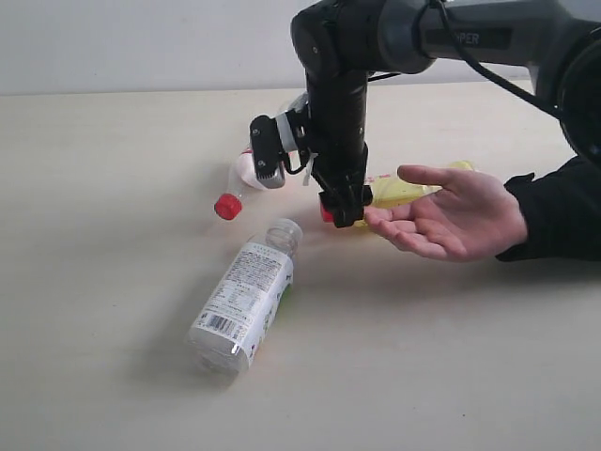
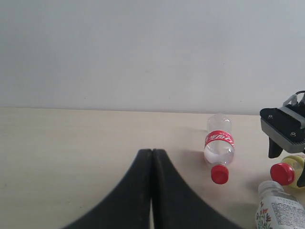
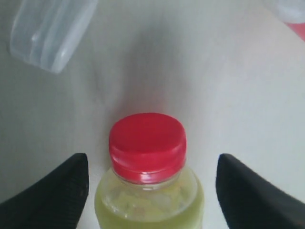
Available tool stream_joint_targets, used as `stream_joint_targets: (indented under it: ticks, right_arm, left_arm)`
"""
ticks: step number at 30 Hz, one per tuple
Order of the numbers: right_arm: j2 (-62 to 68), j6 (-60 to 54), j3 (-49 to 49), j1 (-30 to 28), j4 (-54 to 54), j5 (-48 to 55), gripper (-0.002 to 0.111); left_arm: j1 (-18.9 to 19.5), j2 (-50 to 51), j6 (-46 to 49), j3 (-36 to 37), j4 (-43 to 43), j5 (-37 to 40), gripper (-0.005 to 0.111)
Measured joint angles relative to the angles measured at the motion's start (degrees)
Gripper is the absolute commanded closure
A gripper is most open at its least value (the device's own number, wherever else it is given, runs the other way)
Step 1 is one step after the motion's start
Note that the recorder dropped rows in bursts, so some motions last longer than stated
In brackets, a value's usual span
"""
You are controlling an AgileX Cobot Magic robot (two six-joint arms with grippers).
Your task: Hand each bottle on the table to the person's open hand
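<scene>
The yellow bottle (image 1: 406,192) lies on the table (image 1: 113,169) beside the person's open hand (image 1: 455,218), its red cap (image 3: 147,140) pointing away from the hand. My right gripper (image 1: 344,214) is open and lowered over it, with one finger (image 3: 57,186) on each side of its neck. The clear bottle with red label and cap (image 1: 239,180) lies just behind. A clear white-labelled bottle with a leaf mark (image 1: 244,296) lies nearer the front. My left gripper (image 2: 152,155) is shut and empty, well above the table, apart from the bottles. A fourth bottle is not clearly seen.
The person's dark sleeve (image 1: 559,211) rests at the right edge of the table. My right arm (image 1: 338,103) stands over the bottles at the middle. A pale wall (image 2: 143,52) runs behind the table.
</scene>
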Motion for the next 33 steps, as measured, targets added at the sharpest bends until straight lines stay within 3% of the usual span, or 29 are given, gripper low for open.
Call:
stream_joint_targets:
  ticks: [15, 19, 22, 30, 33]
  right_arm:
    - [2.7, 2.5, 0.0, 0.4, -1.7, 0.0, 0.038]
    - [3.0, 3.0, 0.0, 0.4, -1.9, 0.0, 0.043]
    - [3.0, 3.0, 0.0, 0.4, -2.1, 0.0, 0.055]
    - [3.0, 3.5, 0.0, 0.4, -2.2, -0.5, 0.102]
    - [3.0, 3.5, 0.0, 0.4, -2.7, -0.5, 0.108]
  left_arm:
    - [0.0, 0.0, 0.0, 0.0, 0.0, 0.0, 0.107]
    - [0.0, 0.0, 0.0, 0.0, 0.0, 0.0, 0.107]
    - [0.0, 0.0, 0.0, 0.0, 0.0, 0.0, 0.107]
    - [0.0, 0.0, 0.0, 0.0, 0.0, 0.0, 0.107]
    - [0.0, 0.0, 0.0, 0.0, 0.0, 0.0, 0.107]
